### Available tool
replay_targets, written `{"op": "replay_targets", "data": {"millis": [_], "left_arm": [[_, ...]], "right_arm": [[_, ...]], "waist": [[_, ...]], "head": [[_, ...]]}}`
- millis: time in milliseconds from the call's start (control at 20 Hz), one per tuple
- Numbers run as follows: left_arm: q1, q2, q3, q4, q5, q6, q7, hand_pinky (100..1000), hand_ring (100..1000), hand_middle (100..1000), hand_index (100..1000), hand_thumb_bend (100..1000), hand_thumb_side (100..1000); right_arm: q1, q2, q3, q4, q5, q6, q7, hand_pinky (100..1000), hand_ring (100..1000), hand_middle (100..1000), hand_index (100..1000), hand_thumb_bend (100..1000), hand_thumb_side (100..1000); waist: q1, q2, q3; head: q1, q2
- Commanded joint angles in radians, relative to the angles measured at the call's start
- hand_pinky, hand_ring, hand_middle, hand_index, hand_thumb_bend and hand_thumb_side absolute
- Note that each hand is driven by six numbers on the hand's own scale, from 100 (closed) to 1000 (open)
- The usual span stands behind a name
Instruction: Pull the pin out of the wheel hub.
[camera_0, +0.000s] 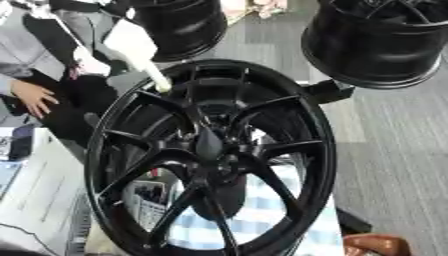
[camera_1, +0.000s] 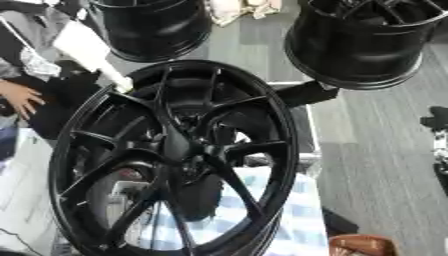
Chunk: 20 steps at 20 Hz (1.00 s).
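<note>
The wheel's rim runs off the bottom edge, and its spokes hide part of the blue checked cloth (camera_0: 254, 220) behind. I cannot make out the pin. Two more black rims (camera_1: 367, 40) are cut off at the top.

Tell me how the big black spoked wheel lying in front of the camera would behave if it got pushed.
The wheel looks like rigid cast metal, so it likely would not flex. It lies face up, tilted towards the camera, so a sideways push may slide it rather than roll it. Its glossy spokes may be slippery. A robot hand is visible.
</note>
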<state>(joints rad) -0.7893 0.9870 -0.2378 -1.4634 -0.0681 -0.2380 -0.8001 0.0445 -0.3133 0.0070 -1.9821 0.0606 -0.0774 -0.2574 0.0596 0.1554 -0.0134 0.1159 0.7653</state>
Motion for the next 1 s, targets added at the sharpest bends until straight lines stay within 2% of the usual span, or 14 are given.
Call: {"op": "replay_targets", "data": {"millis": [50,200,300,350,400,450,500,600,650,800,1000], "left_arm": [[0.022,0.078,0.114,0.106,-0.027,0.008,0.079,683,517,315,531,100,176],[0.064,0.106,0.185,0.204,-0.055,0.011,0.156,690,521,325,544,100,171],[0.085,0.121,0.22,0.263,-0.083,0.016,0.202,710,556,373,585,100,177],[0.094,0.128,0.234,0.29,-0.105,0.016,0.22,729,581,424,627,100,196],[0.103,0.132,0.244,0.315,-0.125,0.014,0.232,760,639,517,705,100,218],[0.111,0.135,0.25,0.333,-0.14,0.006,0.239,785,698,587,758,136,287],[0.119,0.137,0.255,0.348,-0.153,-0.004,0.24,826,767,681,828,216,339],[0.133,0.142,0.257,0.371,-0.193,-0.026,0.231,893,856,797,889,331,409],[0.138,0.143,0.258,0.382,-0.212,-0.036,0.219,909,874,818,901,353,394],[0.143,0.138,0.264,0.409,-0.238,-0.057,0.195,916,877,821,903,324,283],[0.147,0.133,0.266,0.431,-0.233,-0.07,0.177,900,861,805,896,284,268]], "right_arm": [[-0.004,-0.012,-0.012,-0.018,0.008,-0.002,-0.008,880,735,582,718,100,650],[-0.003,-0.011,-0.015,-0.018,0.011,-0.003,-0.011,880,735,582,718,100,649],[-0.003,-0.011,-0.016,-0.018,0.012,-0.003,-0.013,880,735,581,718,100,649],[-0.003,-0.011,-0.016,-0.018,0.012,-0.003,-0.013,880,735,581,718,100,649],[-0.002,-0.01,-0.016,-0.018,0.012,-0.002,-0.013,880,735,581,718,100,651],[-0.002,-0.01,-0.017,-0.018,0.012,-0.002,-0.013,880,735,581,718,100,649],[-0.002,-0.01,-0.017,-0.018,0.012,-0.002,-0.014,880,735,581,718,100,649],[-0.003,-0.01,-0.017,-0.018,0.012,-0.003,-0.014,880,735,581,718,100,649],[-0.003,-0.01,-0.017,-0.018,0.012,-0.003,-0.014,880,735,581,718,100,649],[-0.003,-0.009,-0.017,-0.018,0.011,-0.002,-0.015,880,735,581,718,100,649],[-0.003,-0.008,-0.018,-0.018,0.011,-0.001,-0.015,880,735,581,718,100,650]], "waist": [[-0.003,-0.008,0.005],[-0.005,-0.006,0.011],[-0.005,-0.006,0.015],[-0.006,-0.006,0.017],[-0.006,-0.005,0.018],[-0.006,-0.006,0.019],[-0.007,-0.006,0.02],[-0.007,-0.007,0.019],[-0.007,-0.007,0.019],[-0.007,-0.007,0.018],[-0.007,-0.005,0.017]], "head": [[-0.013,0.005],[-0.02,0.005],[-0.022,0.005],[-0.023,0.005],[-0.024,0.005],[-0.024,0.005],[-0.025,0.005],[-0.024,0.005],[-0.023,0.005],[-0.022,0.005],[-0.022,0.005]]}}
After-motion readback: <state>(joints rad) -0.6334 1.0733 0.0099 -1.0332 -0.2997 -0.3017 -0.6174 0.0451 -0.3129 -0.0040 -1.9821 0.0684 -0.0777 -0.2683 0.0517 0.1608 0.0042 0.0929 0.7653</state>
